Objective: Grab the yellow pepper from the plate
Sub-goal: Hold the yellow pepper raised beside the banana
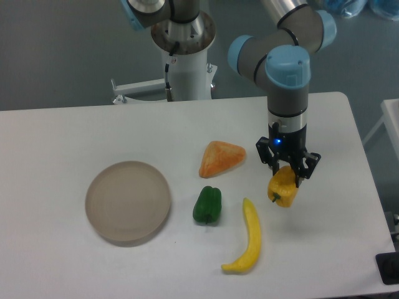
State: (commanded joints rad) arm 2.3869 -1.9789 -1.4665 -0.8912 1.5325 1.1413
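Gripper [287,172] jaws were clamped on the pepper [283,189], which hung directly beneath them, over the table [324,249] right of the banana [247,238], well apart from the plate [128,200].

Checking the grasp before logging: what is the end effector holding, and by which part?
The end effector holds the yellow pepper by its top, fingers closed on its upper sides; the pepper hangs below.

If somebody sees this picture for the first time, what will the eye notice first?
First, the gripper at the right, shut on the yellow pepper and holding it beside the banana. Next, the plate at the left, with nothing on it. Between them lie a green pepper and an orange wedge.
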